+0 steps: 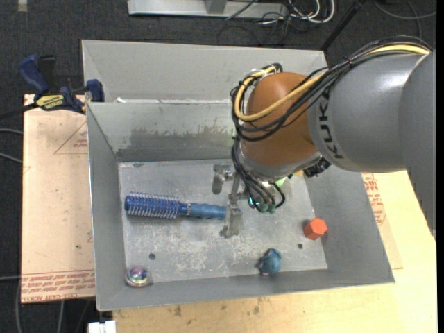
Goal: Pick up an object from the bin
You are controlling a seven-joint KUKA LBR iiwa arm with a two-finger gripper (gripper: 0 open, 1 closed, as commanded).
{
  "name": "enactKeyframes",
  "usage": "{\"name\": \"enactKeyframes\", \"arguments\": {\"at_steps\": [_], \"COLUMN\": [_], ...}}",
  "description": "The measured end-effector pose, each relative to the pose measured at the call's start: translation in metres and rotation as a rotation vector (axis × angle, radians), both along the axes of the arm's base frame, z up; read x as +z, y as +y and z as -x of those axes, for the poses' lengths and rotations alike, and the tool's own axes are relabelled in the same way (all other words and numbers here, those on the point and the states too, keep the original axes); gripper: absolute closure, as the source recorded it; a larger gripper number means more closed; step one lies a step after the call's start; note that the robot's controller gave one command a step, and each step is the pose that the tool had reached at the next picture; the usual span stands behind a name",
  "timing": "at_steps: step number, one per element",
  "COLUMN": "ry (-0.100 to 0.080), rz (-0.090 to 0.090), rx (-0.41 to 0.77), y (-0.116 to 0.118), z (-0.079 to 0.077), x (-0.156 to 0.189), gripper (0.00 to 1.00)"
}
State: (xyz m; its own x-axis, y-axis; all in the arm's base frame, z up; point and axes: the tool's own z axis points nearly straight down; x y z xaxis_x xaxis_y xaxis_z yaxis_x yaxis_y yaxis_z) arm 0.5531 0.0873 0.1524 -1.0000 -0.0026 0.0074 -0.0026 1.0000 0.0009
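A blue hairbrush [173, 208] lies flat across the left half of the bin floor, bristle head to the left and handle pointing right. My gripper [225, 203] hangs over the handle's right end, open, one finger [220, 178] on the far side and the other finger [232, 222] on the near side. Nothing is held between them. A small orange block [316, 228] rests to the right of the gripper.
A blue lump [270, 261] sits near the bin's front wall, right of centre. A small shiny round thing [137, 276] lies in the front left corner. The arm with its orange cover and cables hangs over the bin's back right part.
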Motion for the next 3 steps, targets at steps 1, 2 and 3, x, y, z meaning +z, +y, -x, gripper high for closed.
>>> {"name": "enactKeyframes", "arguments": {"at_steps": [1,2,3], "ry": [-0.006,-0.009,-0.016], "rz": [-0.001,-0.001,-0.002], "rx": [-0.116,-0.119,-0.115], "y": [0.028,0.027,0.032], "z": [-0.043,-0.044,-0.031], "x": [-0.087,-0.082,0.062], "gripper": [0.0,1.0,1.0]}}
